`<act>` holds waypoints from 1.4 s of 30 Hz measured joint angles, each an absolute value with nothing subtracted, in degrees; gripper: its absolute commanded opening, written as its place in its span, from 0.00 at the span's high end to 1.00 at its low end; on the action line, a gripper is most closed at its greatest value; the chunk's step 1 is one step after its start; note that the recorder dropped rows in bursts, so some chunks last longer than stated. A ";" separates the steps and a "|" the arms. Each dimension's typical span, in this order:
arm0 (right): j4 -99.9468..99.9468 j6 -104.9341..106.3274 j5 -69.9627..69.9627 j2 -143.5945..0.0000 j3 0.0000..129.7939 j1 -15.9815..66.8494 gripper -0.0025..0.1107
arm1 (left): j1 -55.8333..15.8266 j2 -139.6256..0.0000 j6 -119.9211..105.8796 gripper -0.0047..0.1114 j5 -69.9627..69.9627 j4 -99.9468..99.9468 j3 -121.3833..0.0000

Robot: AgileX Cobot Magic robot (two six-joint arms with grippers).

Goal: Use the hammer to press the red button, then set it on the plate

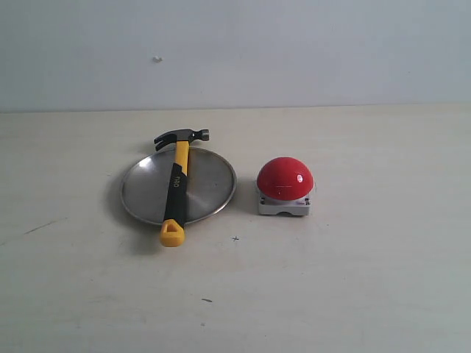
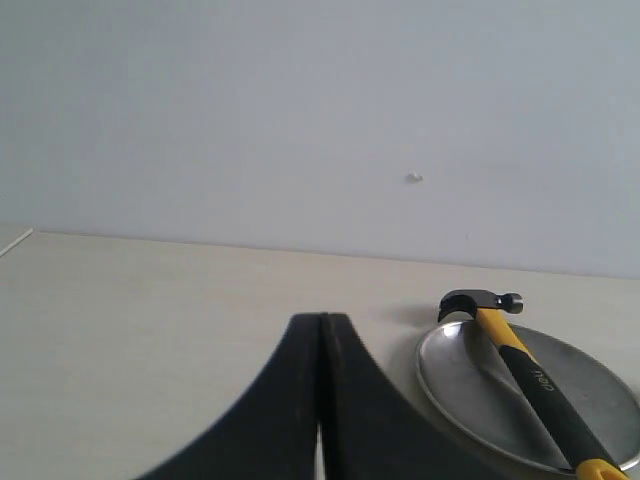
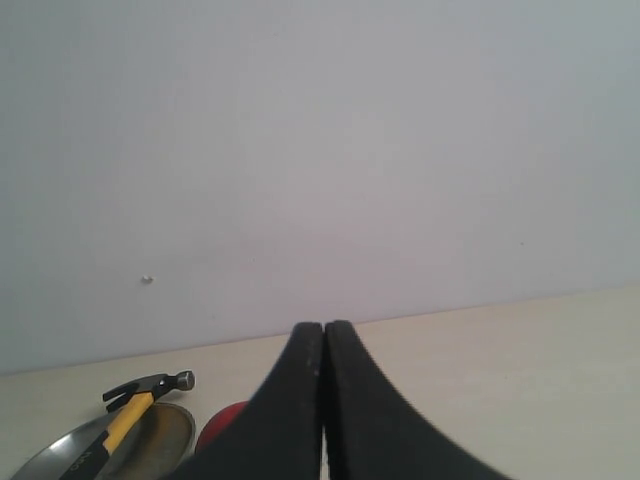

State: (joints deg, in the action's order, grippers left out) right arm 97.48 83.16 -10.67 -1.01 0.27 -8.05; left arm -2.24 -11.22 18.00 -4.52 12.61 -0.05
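Note:
The hammer [image 1: 176, 184] lies across the silver plate [image 1: 210, 184], its dark head past the far rim and its yellow looped tip past the near rim. To the plate's right stands the red button [image 1: 285, 179] on its grey-white base. Neither arm shows in the exterior view. My left gripper [image 2: 321, 318] is shut and empty; its wrist view has the hammer [image 2: 520, 360] and plate [image 2: 460, 385] off to one side. My right gripper [image 3: 324, 325] is shut and empty too. Beside its fingers show the hammer [image 3: 135, 405], the plate [image 3: 165, 440] and a sliver of the red button [image 3: 222, 428].
A pale wooden table [image 1: 353, 279] carries everything, with a plain white wall [image 1: 294, 51] behind its far edge. A small white speck [image 1: 157, 59] sits on the wall.

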 measured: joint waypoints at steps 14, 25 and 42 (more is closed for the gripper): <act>97.48 83.16 -10.67 -1.01 0.27 -8.05 0.98 | -2.24 -11.22 18.13 0.96 -4.52 12.49 -0.03; 97.36 89.24 -7.04 -1.01 0.27 -8.05 0.98 | -2.24 -11.22 18.13 0.96 -4.52 12.49 -0.03; 17.41 8.15 -3.12 -1.01 0.27 -8.05 0.98 | -2.24 -11.22 18.13 0.96 -4.52 12.38 -0.03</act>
State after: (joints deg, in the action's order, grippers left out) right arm 17.41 8.15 -3.12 -1.01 0.27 -8.05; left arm -2.24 -11.22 18.13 -4.52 12.38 -0.03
